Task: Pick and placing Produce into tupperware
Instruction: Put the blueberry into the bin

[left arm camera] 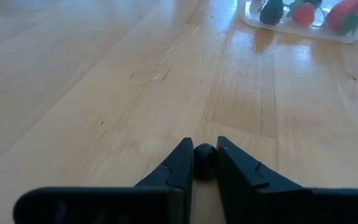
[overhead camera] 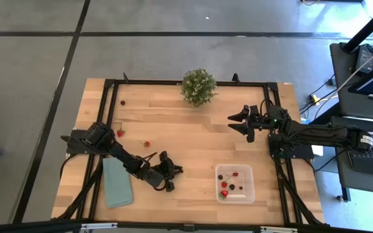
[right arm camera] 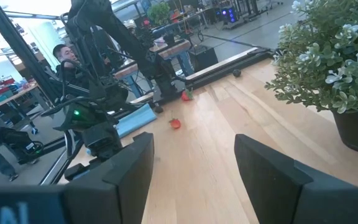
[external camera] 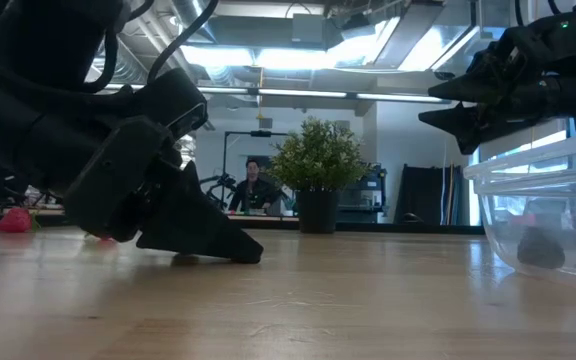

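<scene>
My left gripper (overhead camera: 175, 172) is low over the table's near middle and is shut on a small dark berry (left arm camera: 204, 163). In the low view its fingers (external camera: 230, 248) reach down to the wood. The clear tupperware (overhead camera: 246, 194) stands at the near right with several red and dark berries (overhead camera: 225, 188) inside; it also shows in the left wrist view (left arm camera: 253, 22). Loose berries rest on the wood at the left: two red (overhead camera: 120, 133) (overhead camera: 146, 144) and two dark (overhead camera: 122, 102). My right gripper (overhead camera: 239, 123) is open and empty, raised above the table's right middle. My left gripper pinches the dark berry's two sides (left arm camera: 197, 163) between its two fingertips (left arm camera: 182, 163). The fingers slant down, pointing toward the table's right. The berry sits at the wood's surface; I cannot tell whether it is lifted clear.
A bushy green potted plant (overhead camera: 198, 86) stands at the far middle. A flat teal cloth (overhead camera: 116, 182) lies at the near left, beside my left arm. Bare wood lies between my left gripper and the tupperware. A person (external camera: 255, 187) sits in the room beyond the table.
</scene>
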Available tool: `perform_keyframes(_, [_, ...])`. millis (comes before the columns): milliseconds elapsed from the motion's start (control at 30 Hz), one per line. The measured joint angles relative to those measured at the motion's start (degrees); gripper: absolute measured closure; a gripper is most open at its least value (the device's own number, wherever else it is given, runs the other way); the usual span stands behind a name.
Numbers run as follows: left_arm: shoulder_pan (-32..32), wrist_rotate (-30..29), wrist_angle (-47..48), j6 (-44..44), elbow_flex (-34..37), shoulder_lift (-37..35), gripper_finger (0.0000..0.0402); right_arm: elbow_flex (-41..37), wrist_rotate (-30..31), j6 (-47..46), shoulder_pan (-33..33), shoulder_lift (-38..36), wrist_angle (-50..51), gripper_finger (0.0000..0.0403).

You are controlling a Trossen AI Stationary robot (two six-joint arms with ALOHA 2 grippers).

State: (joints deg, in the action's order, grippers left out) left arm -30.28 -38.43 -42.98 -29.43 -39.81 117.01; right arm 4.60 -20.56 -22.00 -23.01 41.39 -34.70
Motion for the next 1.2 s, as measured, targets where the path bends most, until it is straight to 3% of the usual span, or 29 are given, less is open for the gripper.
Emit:
perform_keyframes(233, [2.5,5.1,-3.6,1.7,-1.3,-3.7,0.0364,0.0,0.0,-0.2,0.0,0.0,0.0,0.0176])
perform_keyframes(400, [5.8,11.6,-1.6,13.3,-5.3,-5.6,0.0363,0.0,0.0,-0.2,0.0,0.0,-0.1,0.0176])
perform_keyframes(567, [10.4,23.8,10.7,20.0,-12.6,-6.1,0.0357,0.0,0.0,-0.2,0.0,0.0,-0.4,0.0176])
perform_keyframes(700, [13.2,29.9,19.3,26.1,-19.4,-6.1,0.0365,0.0,-0.1,-0.8,0.0,0.0,-0.7,0.0176])
perform_keyframes(1033, [17.2,32.0,29.1,36.4,-34.9,-6.1,0.0358,0.0,-0.6,-2.0,0.0,0.0,-0.6,0.0176])
perform_keyframes(1200, [17.5,32.9,30.7,38.0,-39.4,-5.6,0.0365,0.0,-0.6,-2.1,0.0,0.0,-0.5,0.0176])
